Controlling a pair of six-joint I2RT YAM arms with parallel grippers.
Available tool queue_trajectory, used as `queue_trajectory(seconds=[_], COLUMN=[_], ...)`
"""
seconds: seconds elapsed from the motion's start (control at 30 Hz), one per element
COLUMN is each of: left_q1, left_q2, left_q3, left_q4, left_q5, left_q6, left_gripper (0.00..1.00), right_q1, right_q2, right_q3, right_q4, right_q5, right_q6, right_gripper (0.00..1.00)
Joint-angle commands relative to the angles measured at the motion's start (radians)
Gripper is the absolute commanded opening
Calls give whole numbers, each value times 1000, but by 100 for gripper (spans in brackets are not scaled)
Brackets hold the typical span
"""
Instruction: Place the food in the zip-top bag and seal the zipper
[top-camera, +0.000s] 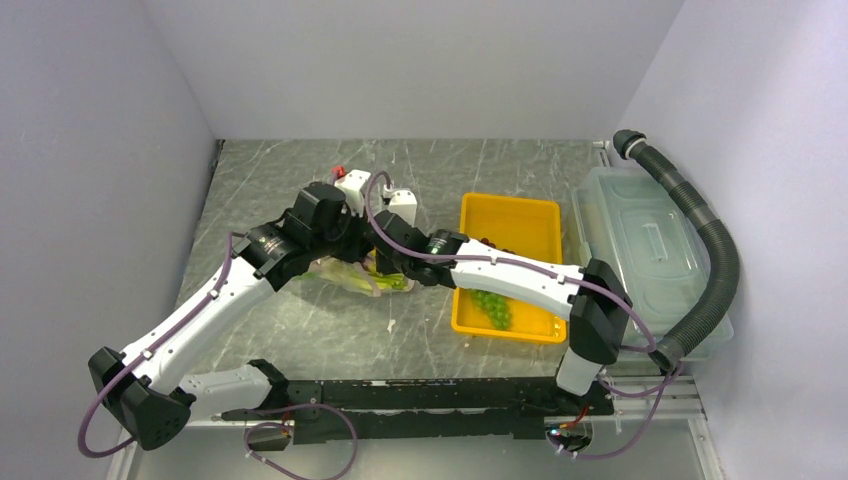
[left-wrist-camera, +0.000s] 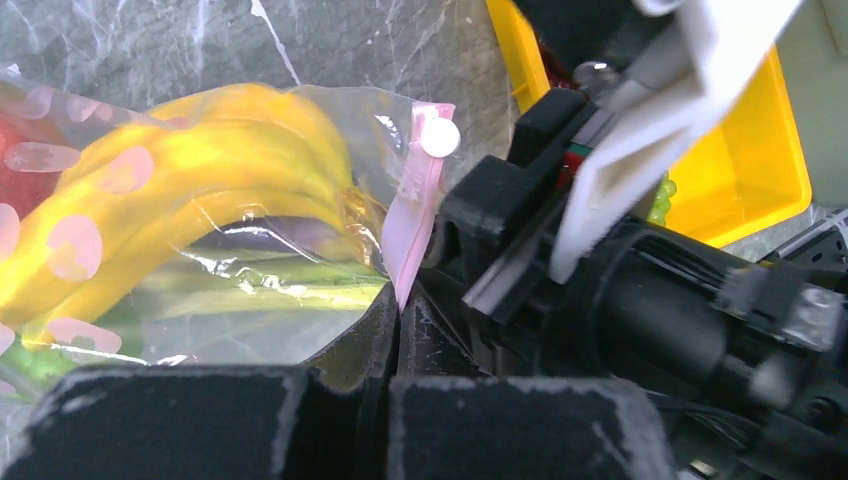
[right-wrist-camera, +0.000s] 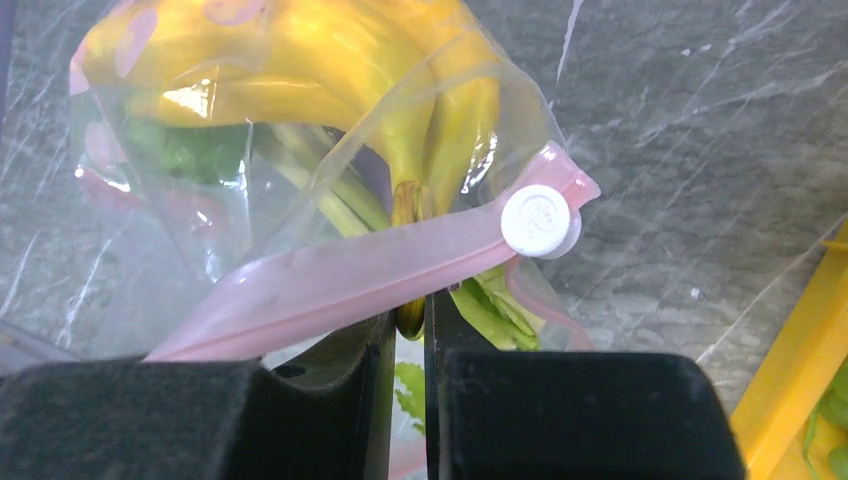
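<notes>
The clear zip-top bag (right-wrist-camera: 150, 200) is held up by its mouth over the marble table with yellow bananas (right-wrist-camera: 300, 70), green leafy pieces (right-wrist-camera: 185, 150) and pale green stalks inside. Its pink zipper (right-wrist-camera: 330, 275) carries a white slider (right-wrist-camera: 538, 220) at one end. My left gripper (left-wrist-camera: 400, 305) is shut on the pink zipper (left-wrist-camera: 412, 235) at the bag's mouth. My right gripper (right-wrist-camera: 409, 320) is shut on the bananas' stem tip at the mouth, with the zipper strip lying across its fingers. In the top view both grippers meet over the bag (top-camera: 345, 278). A green grape bunch (top-camera: 492, 308) lies in the yellow tray (top-camera: 510, 215).
The yellow tray stands right of the bag. A large translucent lidded bin (top-camera: 640, 245) sits at the far right with a black ribbed hose (top-camera: 715, 260) curving over it. Grey walls close in the left, back and right.
</notes>
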Motion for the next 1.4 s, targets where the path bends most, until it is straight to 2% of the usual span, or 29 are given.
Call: queue_trajectory(seconds=[0.0,0.37,0.4,0.53,0.7,0.8,1.13,1.37], left_q1=[2,2,2,2,4,6,14,18], left_q2=[-41,-45,-45,-43,-32,-33,-52,-65], left_q3=[22,22,21,22,31,29,25,21], left_q4=[61,66,65,58,32,28,36,43], left_q5=[45,58,54,22,-49,-78,-87,-92], left_q6=[2,1,1,-1,-13,-20,-9,-2], left_gripper=[0,0,0,0,0,0,0,0], right_q1=[-15,-49,-51,-52,-52,-52,-56,-73], right_q2=[13,43,39,3,-73,-125,-310,-454], right_q3=[48,-14,-18,-32,-81,-112,-142,-187], right_q4=[110,257,257,249,251,238,43,-123], right_q5=[92,78,73,67,45,19,-68,55], right_q6=[-18,-35,-36,-49,-64,-72,-138,-154], right_gripper=[0,0,3,25,41,45,49,50])
